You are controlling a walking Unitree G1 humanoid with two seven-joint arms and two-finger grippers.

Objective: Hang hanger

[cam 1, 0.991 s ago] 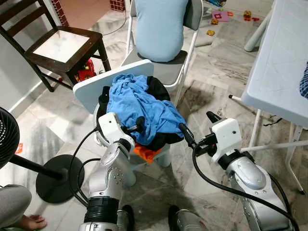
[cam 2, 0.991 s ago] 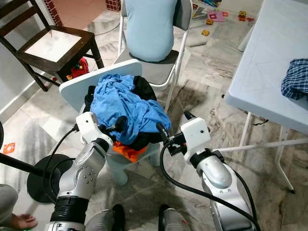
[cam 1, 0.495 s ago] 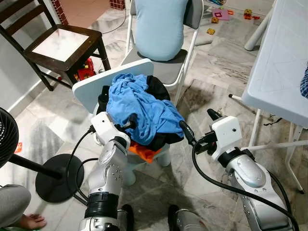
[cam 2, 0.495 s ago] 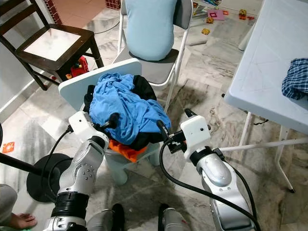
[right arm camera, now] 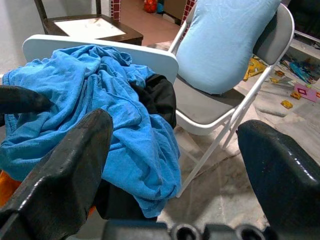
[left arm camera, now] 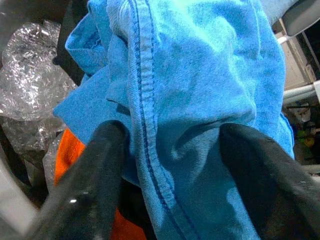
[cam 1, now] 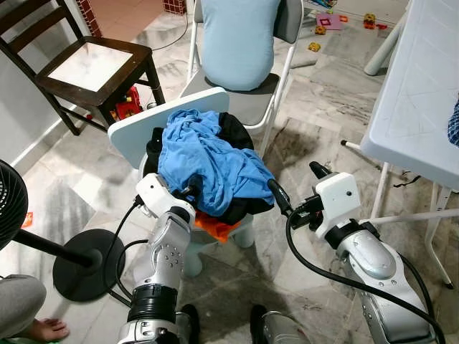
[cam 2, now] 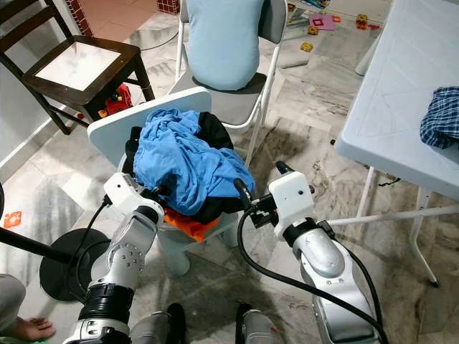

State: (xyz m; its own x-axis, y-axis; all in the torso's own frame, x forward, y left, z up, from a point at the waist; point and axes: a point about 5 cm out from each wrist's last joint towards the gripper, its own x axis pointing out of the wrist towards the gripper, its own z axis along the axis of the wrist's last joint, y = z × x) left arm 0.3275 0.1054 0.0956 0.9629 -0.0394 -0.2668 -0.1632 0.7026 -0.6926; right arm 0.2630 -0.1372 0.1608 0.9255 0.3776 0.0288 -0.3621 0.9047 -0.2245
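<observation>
No hanger can be made out. A blue shirt (cam 1: 208, 154) lies heaped over a black garment (cam 1: 237, 132) and an orange one (cam 1: 215, 226) on a small white chair (cam 1: 143, 125). My left gripper (cam 1: 188, 192) is pressed into the shirt's lower left edge. It is open, and a fold of the blue shirt (left arm camera: 190, 65) bulges between its fingers (left arm camera: 95, 175). My right gripper (cam 1: 295, 185) hovers open just off the pile's right side, pointing at the blue shirt (right arm camera: 105, 100), with nothing between its fingers (right arm camera: 65, 165).
Behind the pile stands a folding chair with a light blue cushion (cam 1: 240, 39), and a dark wooden chair (cam 1: 93, 68) is back left. A white table (cam 1: 416, 93) carries a checked cloth (cam 2: 441, 118) on the right. Near left are a fan base (cam 1: 82, 265) and a person's foot (cam 1: 43, 331).
My left gripper has barely moved at the blue shirt's lower left edge, its fingertips now tucked in the cloth. The right arm has hardly moved.
</observation>
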